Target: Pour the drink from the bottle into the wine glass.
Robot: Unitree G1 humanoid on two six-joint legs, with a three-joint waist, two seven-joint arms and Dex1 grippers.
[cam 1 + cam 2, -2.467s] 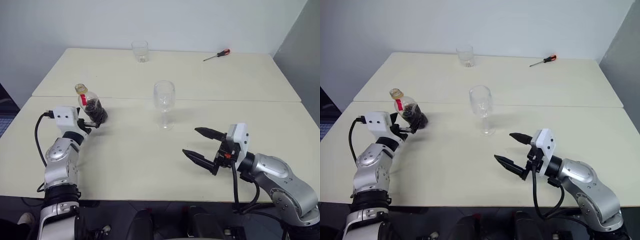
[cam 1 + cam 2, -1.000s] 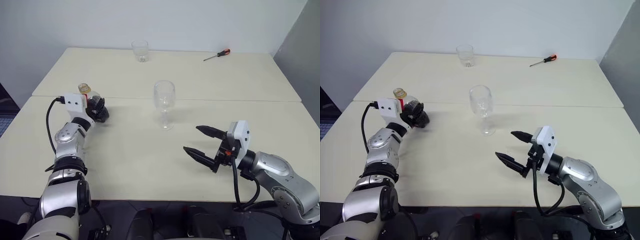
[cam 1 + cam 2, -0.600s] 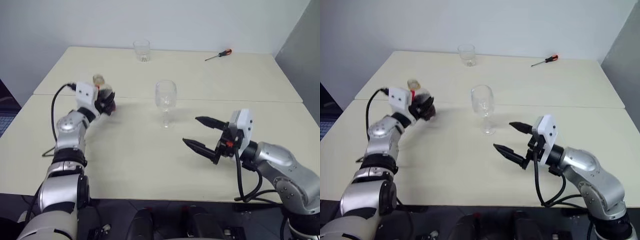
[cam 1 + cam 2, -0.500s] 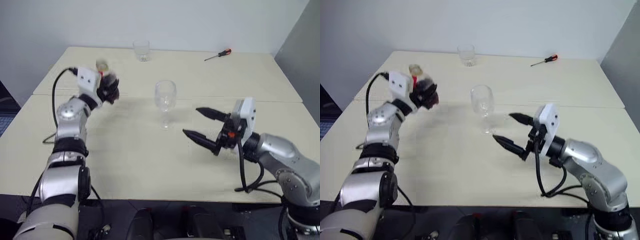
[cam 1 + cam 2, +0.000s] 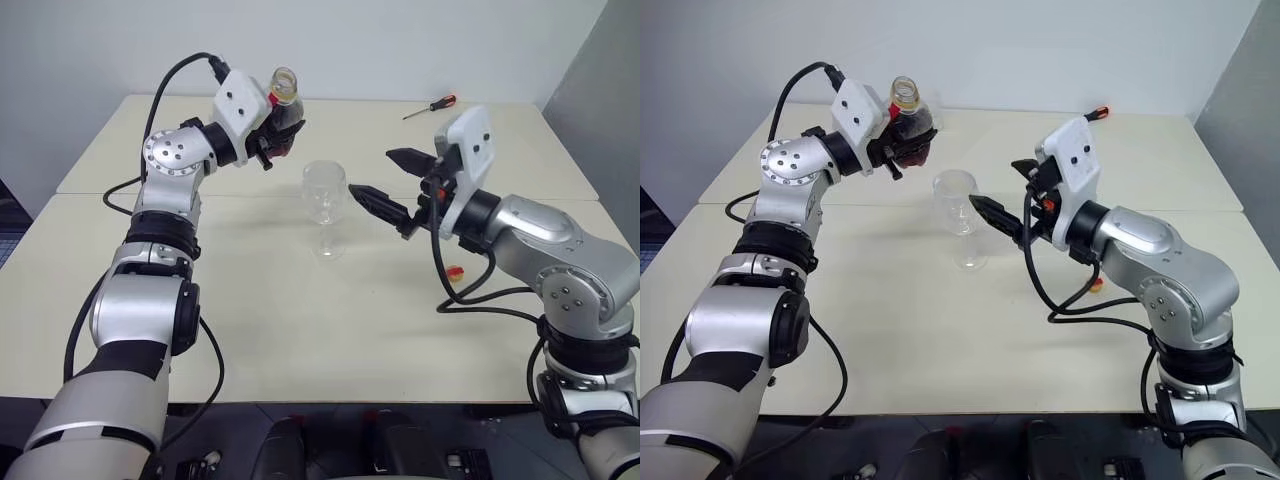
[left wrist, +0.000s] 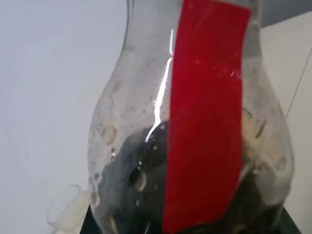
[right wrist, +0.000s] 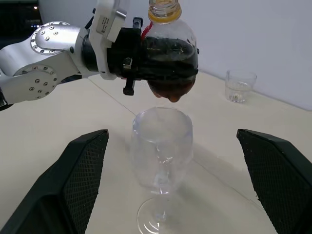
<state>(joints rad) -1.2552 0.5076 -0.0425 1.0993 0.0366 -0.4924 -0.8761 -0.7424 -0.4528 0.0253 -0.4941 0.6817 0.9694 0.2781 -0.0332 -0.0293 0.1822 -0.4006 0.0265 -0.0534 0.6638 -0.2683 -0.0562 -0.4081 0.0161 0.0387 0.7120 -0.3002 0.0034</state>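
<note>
Left pincer (image 5: pixel 272 140) clamped on the bottle (image 5: pixel 282 110), held in the air, upright, mouth up and uncapped. Bottle sits up and to the robot's left of the glass (image 5: pixel 325 208), behind it toward the wall; in the right wrist view the bottle's base (image 7: pixel 169 90) hangs just above the glass rim (image 7: pixel 162 121), not touching. Drink (image 7: pixel 168 56) dark, fills the lower round body; red strip (image 6: pixel 207 117) runs down the side. Glass stands upright on the bench (image 5: pixel 300 320), empty, foot flat near the seam between the two bench tops.

Right pincer (image 5: pixel 392 182) spread wide, holding nothing, in the air just right of the glass bowl, tips aimed at it; lower finger (image 5: pixel 375 202) close to the bowl, no contact seen. Both fingers flank the glass in the right wrist view.

Tumbler (image 7: pixel 239 86) upright on the bench, well behind the glass. Screwdriver (image 5: pixel 428 106) lies far behind the glass to the right. Small red-orange bit (image 5: pixel 455 271) on the bench, right of the glass, under the right arm; can't tell what it is.
</note>
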